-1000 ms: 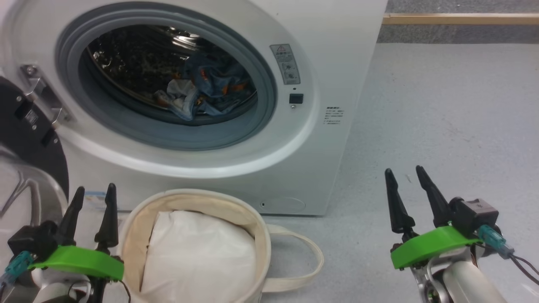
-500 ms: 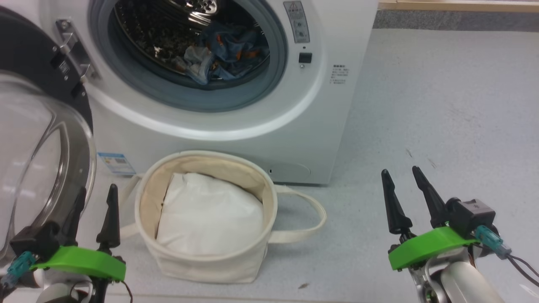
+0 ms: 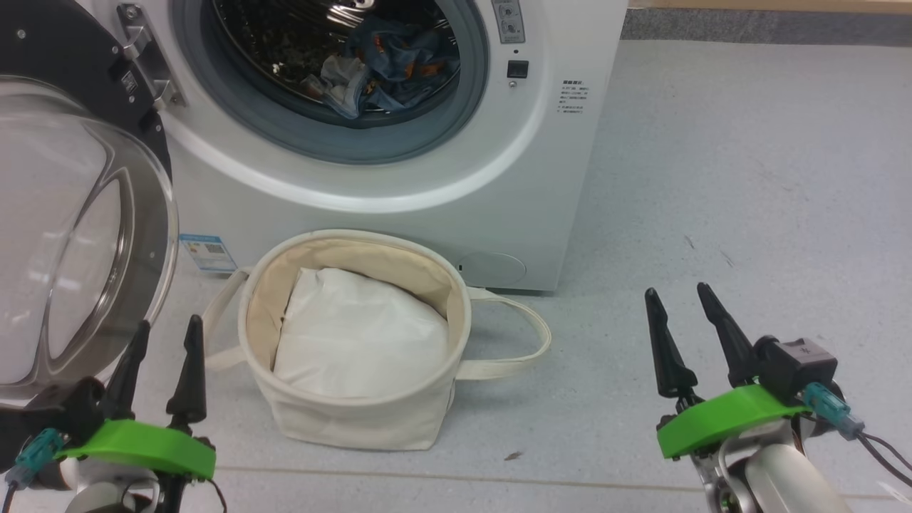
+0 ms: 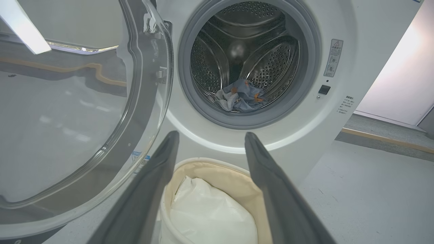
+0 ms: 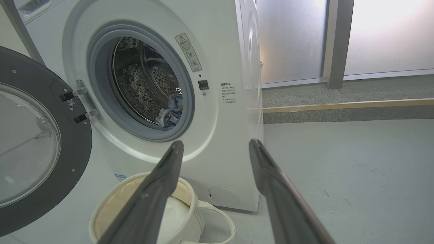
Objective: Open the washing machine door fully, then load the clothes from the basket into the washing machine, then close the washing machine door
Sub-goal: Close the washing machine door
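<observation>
Left gripper point(image 3: 168, 322): fingers spread wide, nothing between them; low at the robot's left, tips near the lower edge of the open door. Right gripper point(image 3: 676, 288): equally wide and empty, over bare grey floor point(image 3: 748, 178), well apart from the washer

Washing machine door point(image 3: 71, 214): swung open on the hinge point(image 3: 146, 50) at the left of the opening; clear bowl window bulges out, black rim around it. Washing machine point(image 3: 541, 178): mouth uncovered

Clothes point(image 3: 388, 60): blue fabric with orange marks, heaped at the bottom of the drum point(image 4: 217, 57), just behind the grey gasket point(image 3: 399, 146)

Basket point(image 3: 356, 236): upright on the floor just in front of the washer, below the opening; a strap handle point(image 3: 531, 345) loops out to each side. Inside it lies a plain white cloth bundle point(image 3: 360, 335)

Writing:
- warning label point(image 5: 188, 52) beside the opening: triangle symbol on top, pictograms below, text too small to read
- block of grey text point(image 3: 572, 96) lower on the front: several short lines, illegible
- blue-white sticker point(image 3: 206, 253) low on the front: small code square, print unreadable
</observation>
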You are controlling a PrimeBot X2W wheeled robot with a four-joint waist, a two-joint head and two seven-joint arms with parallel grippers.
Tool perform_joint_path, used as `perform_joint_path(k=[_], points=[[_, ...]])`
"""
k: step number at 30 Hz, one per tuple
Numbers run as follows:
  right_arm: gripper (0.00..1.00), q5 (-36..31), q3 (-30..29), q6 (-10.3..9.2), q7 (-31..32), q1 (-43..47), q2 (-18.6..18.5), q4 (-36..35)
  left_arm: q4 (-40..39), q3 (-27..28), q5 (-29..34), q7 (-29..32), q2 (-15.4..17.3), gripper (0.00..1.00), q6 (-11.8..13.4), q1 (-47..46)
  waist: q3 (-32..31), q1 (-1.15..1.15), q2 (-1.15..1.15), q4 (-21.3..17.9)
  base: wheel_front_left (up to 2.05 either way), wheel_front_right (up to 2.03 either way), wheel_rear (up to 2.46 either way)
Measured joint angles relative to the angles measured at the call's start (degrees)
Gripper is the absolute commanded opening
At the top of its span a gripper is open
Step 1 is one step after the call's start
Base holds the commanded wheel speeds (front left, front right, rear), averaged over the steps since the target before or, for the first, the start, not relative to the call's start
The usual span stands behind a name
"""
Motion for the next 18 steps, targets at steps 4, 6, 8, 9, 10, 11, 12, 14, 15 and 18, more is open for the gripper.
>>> perform_joint_path(k=[4,6,8,9,10,11,12,14,15,18], points=[[1.00,0.01,0.01,0.00,0.00,0.00,0.00,0.00,-0.01,-0.01,0.00,0.00,0.01,1.00,0.00,0.01,0.05,0.00,0.00,0.03,0.00,0.00,0.00],[1.00,0.01,0.01,0.00,0.00,0.00,0.00,0.04,-0.01,-0.05,0.00,0.00,0.01,1.00,0.00,0.01,0.04,0.00,0.00,0.05,0.00,0.00,0.00],[1.00,0.01,0.01,0.00,0.00,0.00,0.00,0.08,-0.01,-0.05,0.00,0.00,0.01,1.00,0.00,0.01,-0.03,0.00,0.00,0.12,0.00,0.00,0.00],[1.00,0.01,0.01,0.00,0.00,0.00,0.00,0.09,-0.01,-0.08,0.00,0.00,0.02,1.00,0.00,0.01,-0.08,0.00,0.00,0.18,0.00,0.00,0.00],[1.00,0.01,0.00,0.00,0.00,0.01,0.00,0.12,-0.01,-0.20,0.00,0.00,0.02,1.00,0.00,0.01,-0.17,0.00,0.00,0.28,0.00,0.00,0.00],[1.00,0.05,-0.05,0.00,0.00,0.01,0.00,0.15,-0.01,-0.43,0.00,0.00,0.02,1.00,0.00,0.01,-0.26,0.00,0.00,0.46,0.00,0.00,0.00],[1.00,0.07,-0.11,0.00,0.00,0.01,0.00,0.19,-0.01,-0.65,0.00,0.00,0.01,1.00,0.00,0.01,-0.34,-0.01,0.00,0.74,0.00,0.00,0.00],[1.00,0.07,-0.12,0.00,0.00,0.01,0.00,0.31,-0.01,-1.04,0.00,0.00,0.01,1.00,0.00,0.01,-0.53,0.00,0.00,1.45,0.00,0.00,0.00],[1.00,0.07,-0.09,0.00,0.00,0.02,0.00,0.33,0.01,-1.21,0.00,0.00,0.00,1.00,0.00,0.02,-0.63,0.00,0.00,1.88,0.00,0.00,0.00],[1.00,0.08,0.11,0.00,0.00,0.02,0.00,0.35,0.19,-0.93,0.10,0.00,0.07,1.00,0.00,0.09,-0.95,-0.01,0.00,3.49,0.00,0.00,0.00]])
